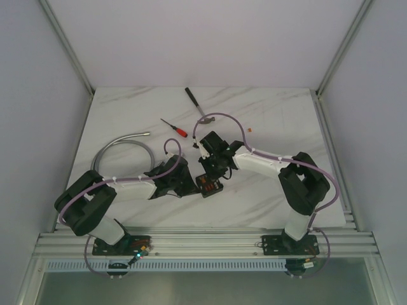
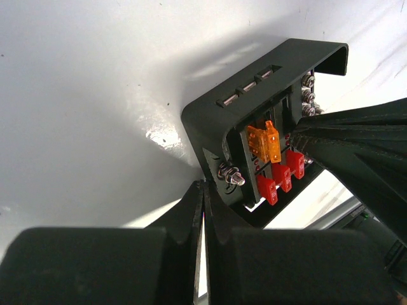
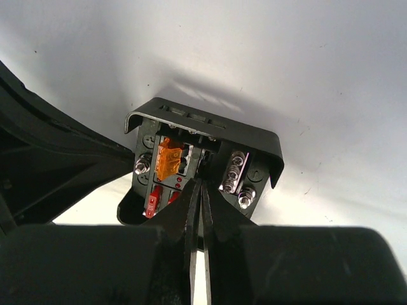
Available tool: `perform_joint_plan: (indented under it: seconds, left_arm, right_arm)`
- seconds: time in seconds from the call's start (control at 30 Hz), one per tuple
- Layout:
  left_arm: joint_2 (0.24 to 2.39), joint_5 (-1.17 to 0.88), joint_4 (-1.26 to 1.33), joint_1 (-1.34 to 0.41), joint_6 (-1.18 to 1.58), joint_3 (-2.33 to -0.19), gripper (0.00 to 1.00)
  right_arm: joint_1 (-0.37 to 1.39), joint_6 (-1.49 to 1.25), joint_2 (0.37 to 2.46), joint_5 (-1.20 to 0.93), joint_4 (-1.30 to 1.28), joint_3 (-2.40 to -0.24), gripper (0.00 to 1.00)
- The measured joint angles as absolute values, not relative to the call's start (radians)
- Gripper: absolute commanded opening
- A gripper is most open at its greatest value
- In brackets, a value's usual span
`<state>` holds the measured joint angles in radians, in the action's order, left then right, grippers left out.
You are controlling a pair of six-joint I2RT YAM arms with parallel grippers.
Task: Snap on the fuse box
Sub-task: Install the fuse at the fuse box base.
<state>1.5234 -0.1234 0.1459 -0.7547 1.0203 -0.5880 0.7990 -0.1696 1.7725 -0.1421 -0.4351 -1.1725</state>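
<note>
Where the two arms meet, the fuse box (image 1: pixel 210 186) lies on the bench (image 1: pixel 280 114), a white slab veined with faint grey like marble. In the wrist views the slab is glossy enough to carry soft shadows and a bright glare spot beside the box. The box faces up, showing an orange fuse (image 2: pixel 264 142) and red fuses (image 2: pixel 281 177) between rows of bright screws (image 2: pixel 309 94). A black slotted flap (image 2: pixel 248 95) curls over one side of it.

The left pincer (image 2: pixel 203 190) has its fingers pressed together, tips at the box's corner. The right pincer (image 3: pixel 199 187) is likewise closed, fingers together, tips at the box's face between the orange fuse and a row of screws. From above, the left pincer comes at the box from its left and the right pincer from behind it.

Behind the box, well apart, lies a red-handled screwdriver (image 1: pixel 175 129), and farther still a dark-handled hammer (image 1: pixel 196 105). To the box's left a grey flexible hose (image 1: pixel 124 149) curves across the slab. Behind and to the right of the box sits an orange speck (image 1: pixel 250 131), too small to identify.

Plain pale walls close the bench in on three sides, with metal posts (image 1: pixel 67 47) in the far corners. A ribbed metal rail (image 1: pixel 203 241) runs in front of the box, carrying both arm bases.
</note>
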Motion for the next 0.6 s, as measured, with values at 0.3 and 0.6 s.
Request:
perform_joint_plan:
  seconds: [0.3, 0.6]
  left_arm:
    - [1.523, -0.123, 0.147, -0.755, 1.020, -0.588, 0.08]
    - [1.523, -0.123, 0.148, -0.755, 1.020, -0.588, 0.08]
  right_arm:
    - [0.812, -0.159, 1.766, -0.111, -0.444, -1.181, 0.26]
    - [0.812, -0.173, 1.694, -0.141, -0.367, -1.180, 0.33]
